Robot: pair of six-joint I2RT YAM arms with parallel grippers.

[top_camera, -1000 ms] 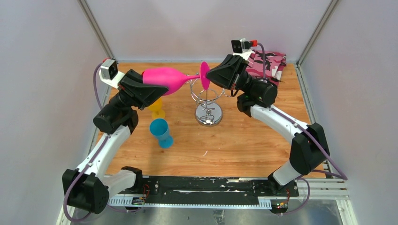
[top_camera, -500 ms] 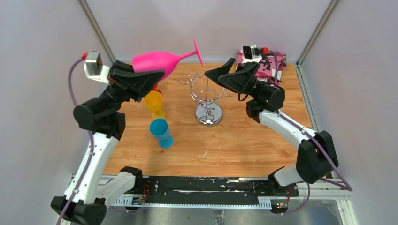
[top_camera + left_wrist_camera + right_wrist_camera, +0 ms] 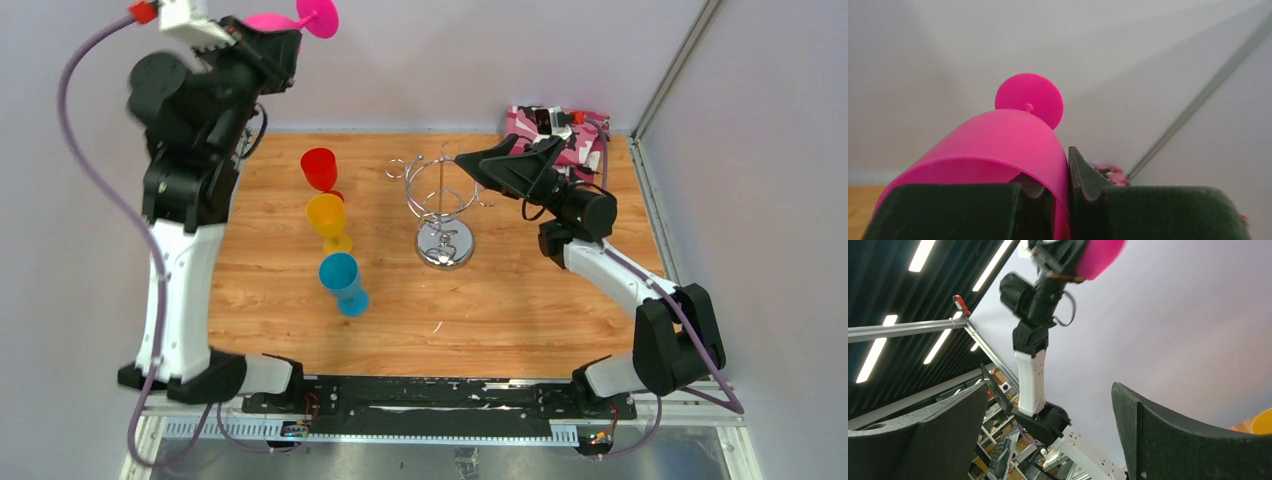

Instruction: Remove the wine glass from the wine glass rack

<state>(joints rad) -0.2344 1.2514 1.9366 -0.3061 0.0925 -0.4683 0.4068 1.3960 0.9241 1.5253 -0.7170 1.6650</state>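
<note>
The left gripper (image 3: 264,48) was raised high over the far left corner of the table (image 3: 520,300), clamped on the pink glass (image 3: 302,17). In the left wrist view one finger (image 3: 1034,186) sat inside the bowl and the other outside it, pinching the wall of the glass (image 3: 1013,142) near its rim, with the stem and round foot pointing away from the camera toward the grey wall. The glass was well above and to the left of the rack (image 3: 440,205), not touching it. The rack stood upright on its disc base near the middle of the table. The right gripper (image 3: 505,157) hung just beside the rack's right side, above the level of its top hooks, jaws spread wide with nothing between them. In the right wrist view, the gap between the fingers of the right gripper (image 3: 1048,390) showed only the left arm (image 3: 1032,375) and the glass (image 3: 1100,255) above. Three cups stood in a row left of the rack: red (image 3: 319,167) farthest, yellow (image 3: 327,216) in the middle, blue (image 3: 342,278) nearest. A pink patterned cloth (image 3: 580,130) lay in the far right corner.
</note>
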